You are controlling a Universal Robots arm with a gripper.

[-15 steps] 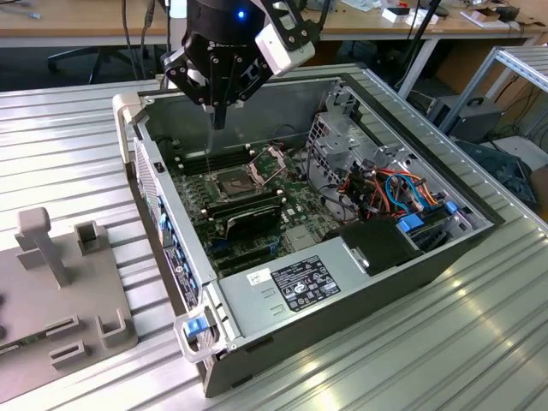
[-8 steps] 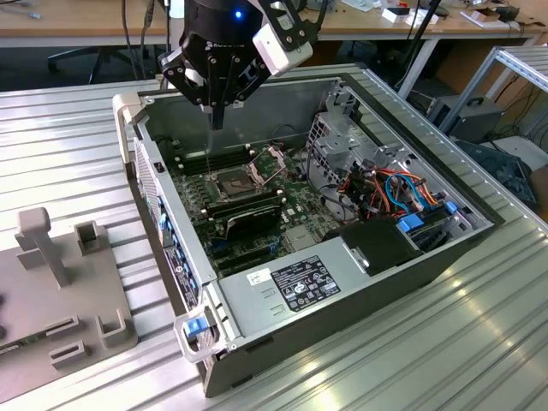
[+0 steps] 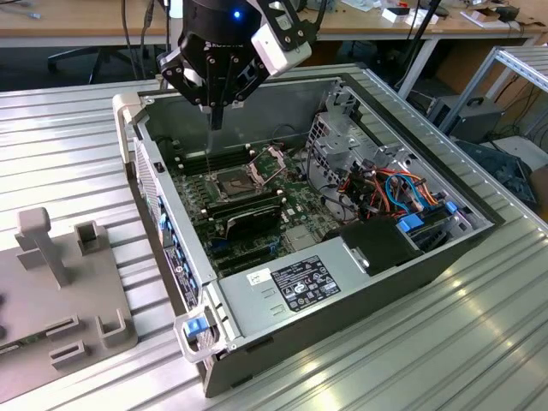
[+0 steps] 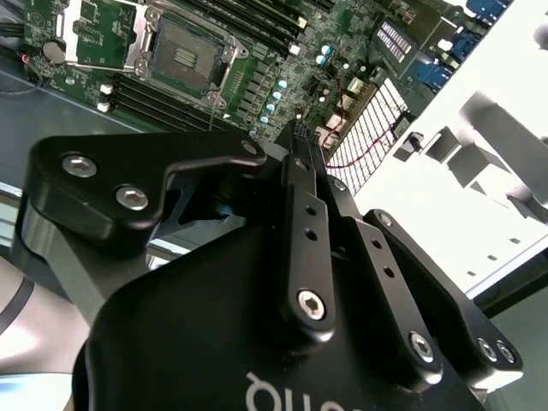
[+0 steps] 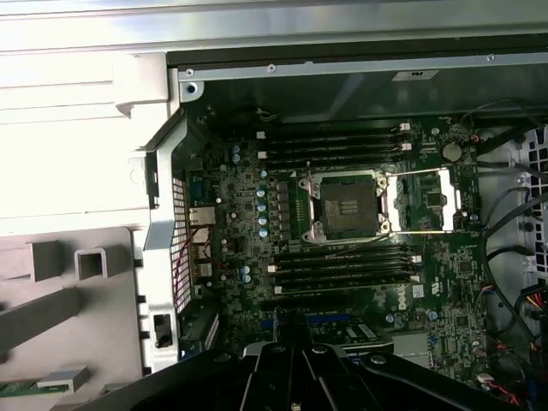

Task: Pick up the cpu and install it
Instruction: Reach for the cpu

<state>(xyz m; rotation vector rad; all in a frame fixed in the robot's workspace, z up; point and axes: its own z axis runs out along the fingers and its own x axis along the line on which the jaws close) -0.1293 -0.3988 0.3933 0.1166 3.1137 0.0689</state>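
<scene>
Exterior view, its left to its right.

- Grey fixture block (image 3: 60, 282) with upright posts and open slots sits on the ribbed aluminium table (image 3: 68, 128), just beside the open PC case (image 3: 171, 244). The case lies on its side.
- Gripper (image 3: 216, 118) hangs above the far left part of the case, over the green motherboard (image 3: 295, 201) and well clear of it.
- Jaws are narrow, with the fingertips drawn together into one dark tip. The second wrist view agrees: the linkages converge to a point.
- CPU socket (image 3: 233, 182) sits on the board below the tip, a little toward the exterior view's right. Its hinged load frame (image 3: 272, 159) is swung open on the right side of the socket.
- Memory slots (image 3: 201, 158) run alongside the socket.
- Long black card (image 3: 248, 218) lies just beside the socket on the near side.
- Power supply (image 3: 295, 287), grey with a black and white label, sits along the near wall of the case.
- Further right is a metal drive cage (image 3: 342, 137), then a bundle of orange and blue cables (image 3: 398, 184), with a black box (image 3: 381, 244) nearer the camera than the bundle.
- The cpu: can't tell where it sits. In both wrist views the socket face reads dark, with a lighter patch at centre, not a silvery lid.
</scene>
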